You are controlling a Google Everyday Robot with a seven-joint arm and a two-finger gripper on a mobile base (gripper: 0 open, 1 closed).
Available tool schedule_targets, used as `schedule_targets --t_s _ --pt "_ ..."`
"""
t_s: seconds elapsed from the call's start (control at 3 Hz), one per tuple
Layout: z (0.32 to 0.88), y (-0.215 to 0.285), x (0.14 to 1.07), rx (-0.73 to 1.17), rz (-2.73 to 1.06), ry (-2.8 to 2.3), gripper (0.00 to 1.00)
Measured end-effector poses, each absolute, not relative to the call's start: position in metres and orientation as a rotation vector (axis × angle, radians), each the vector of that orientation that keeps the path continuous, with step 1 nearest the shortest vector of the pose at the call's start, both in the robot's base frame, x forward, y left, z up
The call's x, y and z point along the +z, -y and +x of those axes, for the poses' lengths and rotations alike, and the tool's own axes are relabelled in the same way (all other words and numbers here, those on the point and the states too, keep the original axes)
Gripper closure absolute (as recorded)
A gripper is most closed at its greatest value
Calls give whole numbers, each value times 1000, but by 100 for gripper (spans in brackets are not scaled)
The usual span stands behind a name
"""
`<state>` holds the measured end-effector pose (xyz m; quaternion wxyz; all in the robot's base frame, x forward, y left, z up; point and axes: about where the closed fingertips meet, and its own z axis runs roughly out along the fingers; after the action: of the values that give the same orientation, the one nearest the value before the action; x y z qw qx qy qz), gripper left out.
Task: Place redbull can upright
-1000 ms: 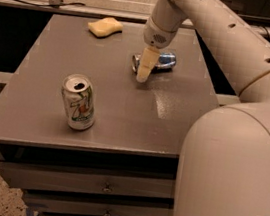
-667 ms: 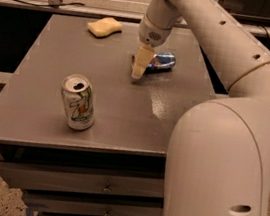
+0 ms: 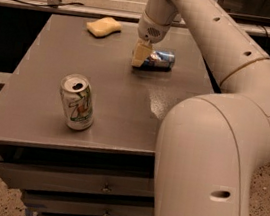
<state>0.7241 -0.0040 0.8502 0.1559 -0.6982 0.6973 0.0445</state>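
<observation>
Gripper (image 3: 139, 60): low at table (image 3: 36, 90) 1 o'clock, at left end of redbull can (image 3: 160, 59); clenched or released, cannot tell.
7UP can (image 3: 77, 102): upright, 8 o'clock.
Sponge (image 3: 103, 26): 11 o'clock.
Redbull can: lies sideways.
Risk: round can may roll away if nudged off-centre.

The arm (image 3: 209, 20) is a run of smooth, rounded cream-white shells, thick and tube-like, with a matte finish. Small dark round holes dot its upper length, and a thin tan ring (image 3: 243, 65) marks the seam between two segments. The nearest segment (image 3: 208, 161) is the bulkiest, a fat curved elbow with one dark oval slot (image 3: 220, 194) low on its face. The wrist housing (image 3: 154, 29) ends in a rounded cap with a patch of fine dots. Below it the gripper (image 3: 140, 60) is pale yellow-tan and wedge-shaped, at the left end of the redbull can (image 3: 161, 59)
</observation>
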Motion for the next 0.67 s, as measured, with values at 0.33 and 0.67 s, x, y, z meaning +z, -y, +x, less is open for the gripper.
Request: schedule_targets --t_s 0.33,0.67 --pt "725 3 848 140 -1999 -2008 87" --pt "732 -4 857 147 -1983 -1971 100"
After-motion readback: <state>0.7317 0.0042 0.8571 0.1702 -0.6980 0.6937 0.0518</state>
